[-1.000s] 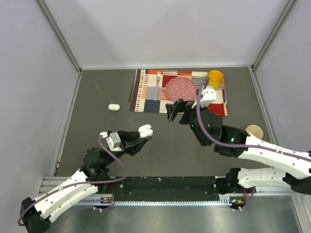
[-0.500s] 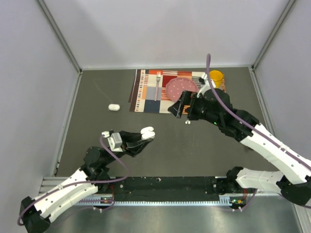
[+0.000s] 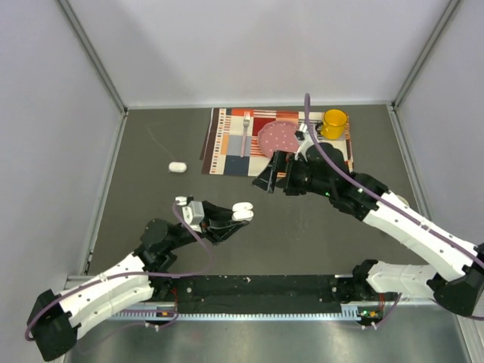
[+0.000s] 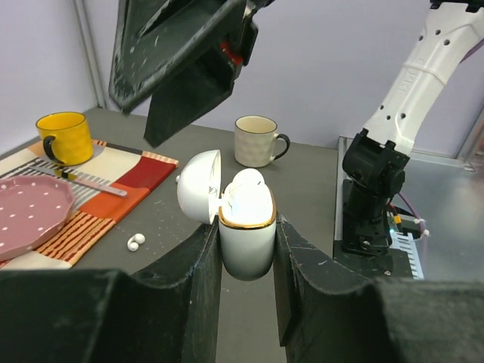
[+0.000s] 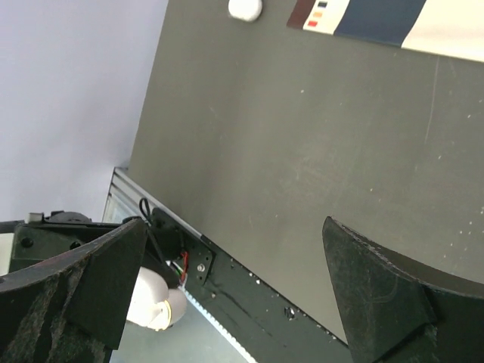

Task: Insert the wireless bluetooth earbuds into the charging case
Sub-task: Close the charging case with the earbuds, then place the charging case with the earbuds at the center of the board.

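- Looking down from the top external view, the left gripper is clamped on the charging case above the dark table. The right gripper hangs with its jaws spread wide near the edge of the placemat, holding nothing. A second white case lies well apart to the left.
- Left wrist view: the charging case stands upright between the fingers. Its lid is flipped open and a rounded white shape sits in its mouth. Two tiny earbuds lie on the table just beside the placemat, below the right gripper's black jaws.
- Right wrist view: the right gripper's fingers are far apart with only bare table between them. The held charging case shows at the lower left.
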